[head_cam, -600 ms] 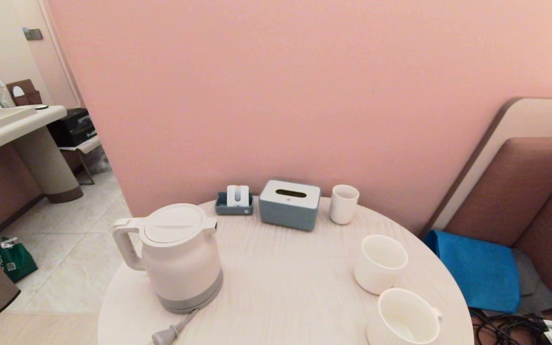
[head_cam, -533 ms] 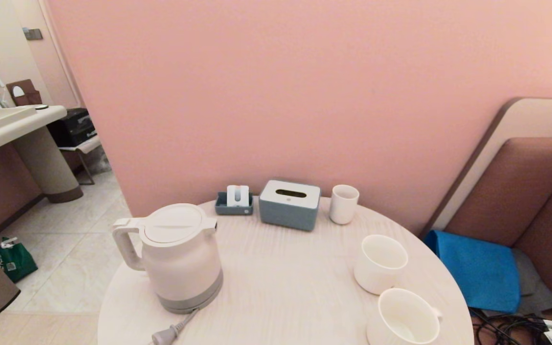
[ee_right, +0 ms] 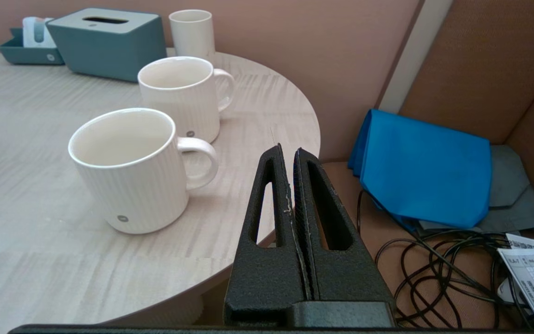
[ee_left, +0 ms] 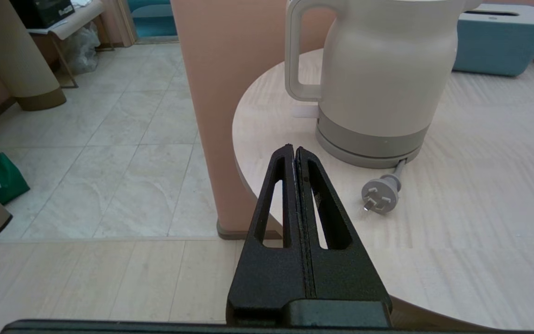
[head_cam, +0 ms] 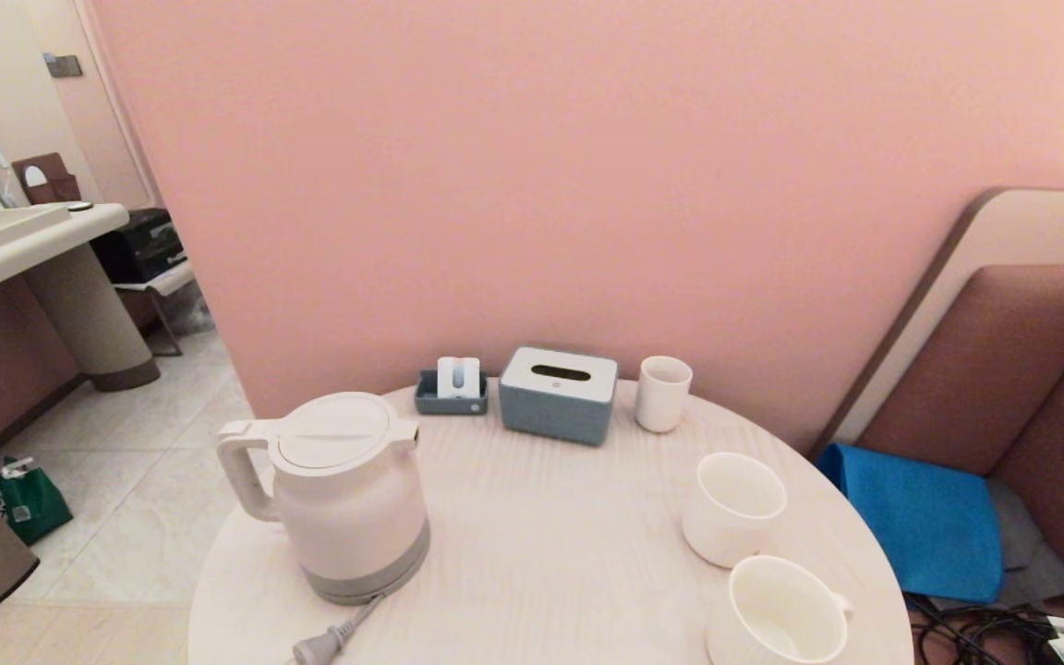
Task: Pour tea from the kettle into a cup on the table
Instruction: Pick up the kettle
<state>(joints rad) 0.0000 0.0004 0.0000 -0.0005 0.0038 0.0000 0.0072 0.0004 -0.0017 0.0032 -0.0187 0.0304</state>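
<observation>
**Kettle upright on the table, both pincers closed and empty**

We take the white electric kettle (head_cam: 347,494) as our landmark. It stands upright on its grey base on the round table (head_cam: 541,554), lid on, loop handle turned toward the table's left edge and small spout toward the middle. Its unplugged power plug (ee_left: 380,196) lies on the table just in front of the kettle. Behind the kettle, by the pink wall, we see a small blue-grey tray (head_cam: 451,394), then a blue-grey tissue box (head_cam: 558,394), then a plain white tumbler (head_cam: 662,393). Well to the kettle's right sit two white mugs, the far mug (head_cam: 733,508) and the near mug (head_cam: 786,611), close together; both look empty, and we see no tea.

Our left pincer (ee_left: 295,150) hangs off the table's edge, near the kettle's handle side, fingers pressed together, holding nothing. Our right pincer (ee_right: 288,152) sits beyond the mugs, off the table's right edge, fingers nearly touching and empty.
</observation>
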